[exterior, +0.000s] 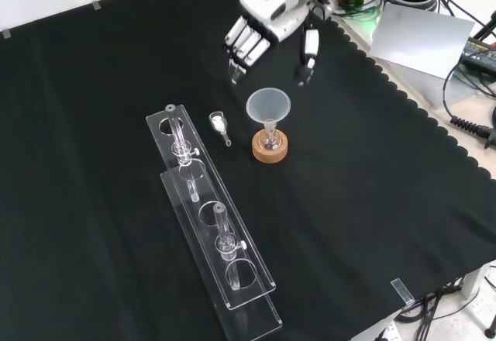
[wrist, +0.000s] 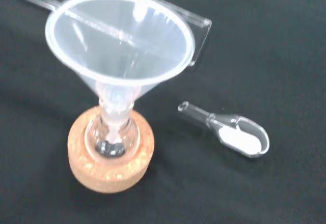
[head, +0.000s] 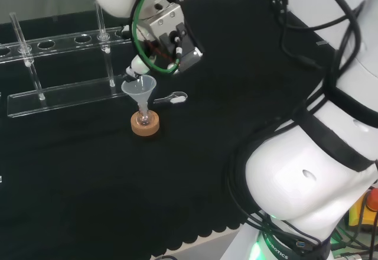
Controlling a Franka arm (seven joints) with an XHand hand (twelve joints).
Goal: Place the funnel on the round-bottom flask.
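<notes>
A clear plastic funnel stands with its stem in the neck of a small round-bottom flask. The flask rests upright in a cork ring. The hand hangs above and just beyond the funnel in the front view. Its fingers are straight and point down, with the thumb apart from them. Nothing is between them, and they do not touch the funnel.
A small glass scoop with white powder lies on the cloth next to the cork ring. A long clear test-tube rack holding a few tubes stands to the left in the front view.
</notes>
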